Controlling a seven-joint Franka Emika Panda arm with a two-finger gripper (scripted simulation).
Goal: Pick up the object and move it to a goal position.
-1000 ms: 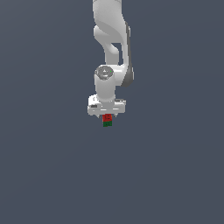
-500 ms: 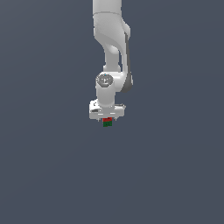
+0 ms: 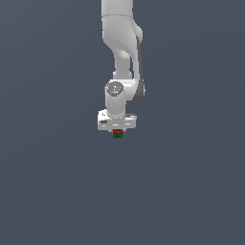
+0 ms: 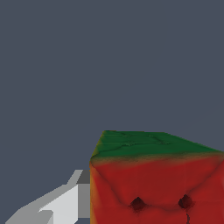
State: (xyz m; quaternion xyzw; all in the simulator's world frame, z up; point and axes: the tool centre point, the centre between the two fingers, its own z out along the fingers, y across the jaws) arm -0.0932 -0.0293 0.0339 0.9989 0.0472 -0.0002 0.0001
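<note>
The object (image 3: 117,135) is a tiny block, red on one half and dark green on the other. It hangs under my white gripper (image 3: 117,130) in the middle of the exterior view and is much narrower than the hand. The gripper is shut on the block. In the wrist view the block (image 4: 157,175) fills the near corner, its red face towards the camera and the green half beyond. One white fingertip (image 4: 65,205) presses against its side. The other finger is out of that picture.
A plain dark grey-blue ground (image 3: 48,191) fills both views. The white arm (image 3: 122,43) reaches down from the top edge of the exterior view. No other object shows.
The gripper, now holding the block, has sunk very slightly in the exterior view. The arm's upper links have shifted above it.
</note>
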